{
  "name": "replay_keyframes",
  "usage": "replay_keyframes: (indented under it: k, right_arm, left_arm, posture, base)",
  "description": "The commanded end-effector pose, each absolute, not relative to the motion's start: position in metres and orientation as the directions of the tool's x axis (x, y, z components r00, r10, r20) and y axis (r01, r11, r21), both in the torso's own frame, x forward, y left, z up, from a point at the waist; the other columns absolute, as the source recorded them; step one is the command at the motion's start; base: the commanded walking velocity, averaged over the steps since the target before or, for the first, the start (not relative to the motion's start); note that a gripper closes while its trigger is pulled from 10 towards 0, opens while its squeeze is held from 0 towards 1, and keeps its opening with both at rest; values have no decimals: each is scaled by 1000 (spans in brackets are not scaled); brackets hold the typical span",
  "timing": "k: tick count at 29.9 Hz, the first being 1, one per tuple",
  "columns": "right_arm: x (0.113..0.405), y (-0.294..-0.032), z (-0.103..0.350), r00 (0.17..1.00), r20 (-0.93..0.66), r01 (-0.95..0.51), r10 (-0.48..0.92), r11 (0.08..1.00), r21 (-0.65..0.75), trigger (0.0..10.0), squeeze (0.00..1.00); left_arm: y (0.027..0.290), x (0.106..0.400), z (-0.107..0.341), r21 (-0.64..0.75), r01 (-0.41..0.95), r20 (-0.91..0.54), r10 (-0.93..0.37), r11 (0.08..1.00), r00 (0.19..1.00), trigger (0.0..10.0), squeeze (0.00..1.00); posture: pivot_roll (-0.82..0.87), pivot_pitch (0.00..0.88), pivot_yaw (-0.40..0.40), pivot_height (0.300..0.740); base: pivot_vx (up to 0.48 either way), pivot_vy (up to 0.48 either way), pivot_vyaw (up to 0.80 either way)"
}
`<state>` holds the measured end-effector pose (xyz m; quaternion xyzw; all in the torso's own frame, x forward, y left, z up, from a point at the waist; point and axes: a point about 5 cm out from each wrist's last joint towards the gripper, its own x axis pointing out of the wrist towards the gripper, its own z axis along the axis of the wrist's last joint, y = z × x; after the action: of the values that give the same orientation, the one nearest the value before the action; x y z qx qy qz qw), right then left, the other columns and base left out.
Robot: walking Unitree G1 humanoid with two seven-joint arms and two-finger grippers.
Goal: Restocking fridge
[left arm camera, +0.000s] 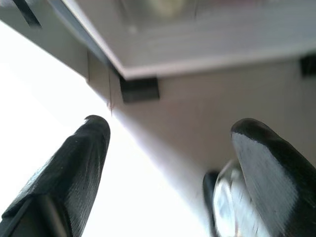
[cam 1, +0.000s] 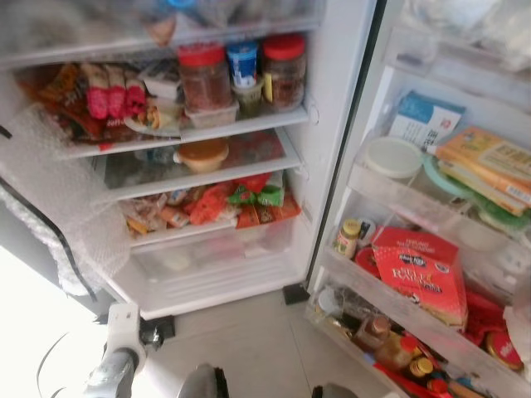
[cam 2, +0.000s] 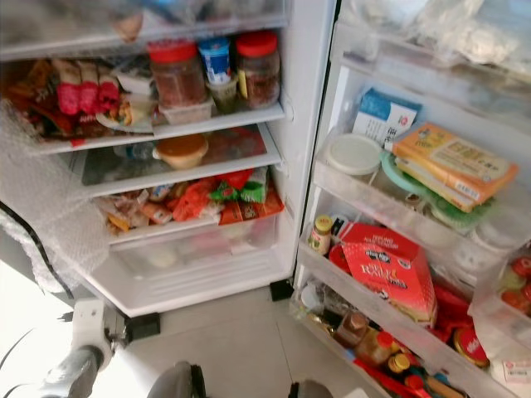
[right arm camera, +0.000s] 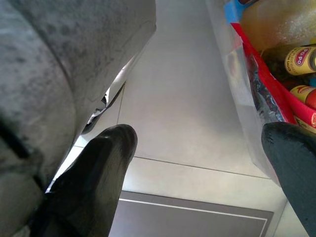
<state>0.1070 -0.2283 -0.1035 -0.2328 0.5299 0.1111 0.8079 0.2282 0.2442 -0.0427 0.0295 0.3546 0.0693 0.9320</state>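
Observation:
The fridge [cam 1: 332,124] stands open before me, its shelves packed. Two red-lidded jars [cam 1: 205,76] and a blue-lidded tub [cam 1: 243,64] stand on an upper shelf, an orange container [cam 1: 202,154] on the one below, and snack packs [cam 1: 241,203] lower down. The door rack [cam 1: 390,300] on the right holds a red box [cam 1: 419,274], yellow boxes [cam 1: 485,162] and a white tub [cam 1: 392,157]. My left gripper [left arm camera: 170,148] hangs open above the floor by the fridge's bottom edge. Open and holding nothing, my right gripper [right arm camera: 197,158] is beside the door's lowest rack.
Bubble wrap [cam 1: 58,207] drapes over the fridge's left side. Bottles [cam 1: 390,340] fill the bottom door rack. Grey floor tiles [cam 1: 249,340] lie in front of the fridge. My silver left arm [cam 1: 116,356] shows low on the left, in bright glare.

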Motion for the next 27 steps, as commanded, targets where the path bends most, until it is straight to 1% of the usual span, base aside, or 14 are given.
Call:
replay_keyframes:
  k: [1,4,7,9,11,13,19,27]
  right_arm:
    - [97,-212,-109,374,-927,-466,-9,863,-196,10000,0]
    - [96,-212,-109,374,-927,-465,-10,863,-196,10000,0]
    - [96,-213,-109,378,-926,-456,-12,868,-197,10000,0]
    - [95,-213,-110,377,-926,-457,-10,868,-195,10000,0]
    - [95,-213,-110,374,-928,-461,-10,866,-194,10000,0]
    - [94,-212,-110,373,-928,-460,-8,867,-192,10000,0]
    - [94,-212,-110,372,-928,-458,-8,869,-191,10000,0]
    - [94,-211,-110,374,-927,-452,-8,871,-190,10000,0]
  left_arm:
    - [239,218,-53,128,-67,-720,139,990,679,10000,0]
    - [235,216,-56,133,-53,-737,135,990,662,10000,0]
    - [232,217,-56,116,-58,-735,125,992,666,10000,0]
    - [229,218,-57,104,-27,-738,95,994,669,10000,0]
    - [229,216,-58,110,-17,-742,94,994,664,10000,0]
    - [234,211,-59,110,-41,-751,110,993,652,10000,0]
    - [245,198,-64,124,-55,-775,132,991,618,10000,0]
    - [250,184,-70,130,-58,-800,139,990,584,10000,0]
  posture:
    - [-70,98,38,658]
    - [-74,95,37,658]
    - [-75,95,36,658]
    - [-73,93,37,658]
    - [-73,90,36,658]
    - [-73,89,39,658]
    - [-76,69,43,658]
    - [-80,43,47,658]
  base:
    - [0,0,0]
    - [0,243,0]
    - [0,440,0]
    - [0,441,0]
    - [0,442,0]
    - [0,442,0]
    - [0,442,0]
    - [0,441,0]
